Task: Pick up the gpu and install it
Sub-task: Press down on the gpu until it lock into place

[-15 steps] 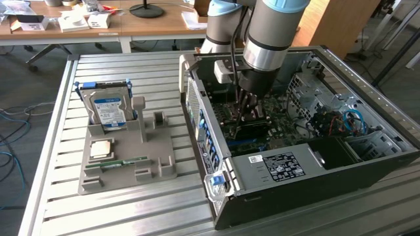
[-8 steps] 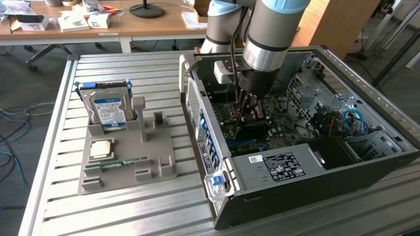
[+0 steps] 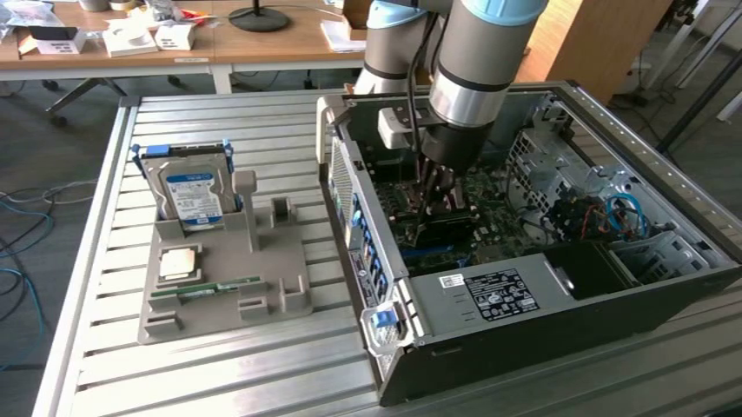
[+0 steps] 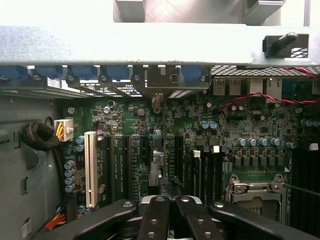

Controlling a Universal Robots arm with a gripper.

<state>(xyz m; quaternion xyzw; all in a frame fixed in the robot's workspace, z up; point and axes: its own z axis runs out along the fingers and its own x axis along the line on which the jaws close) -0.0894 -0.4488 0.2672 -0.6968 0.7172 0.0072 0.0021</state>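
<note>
Arm reaches down into the open computer case (image 3: pixel 545 261), gripper (image 3: pixel 439 193) low over the motherboard (image 3: pixel 423 204). Fingers clenched tight together; in the wrist view the black fingers (image 4: pixel 155 220) sit pressed side by side around the gripper (image 4: pixel 169 216). The card (image 3: pixel 439 228), a dark flat piece, stands on edge in the board right under the fingertips; in the wrist view its thin edge (image 4: pixel 157 162) runs along a slot among the black slots, beside the white slot (image 4: pixel 90 169). Can't tell whether the fingers actually pinch it. On the exterior view's left, the grey holder tray (image 3: pixel 221 278) on the slatted table (image 3: pixel 116 347) carries the hard drive (image 3: pixel 195 198) upright and the green memory stick (image 3: pixel 207 287) lying flat.
</note>
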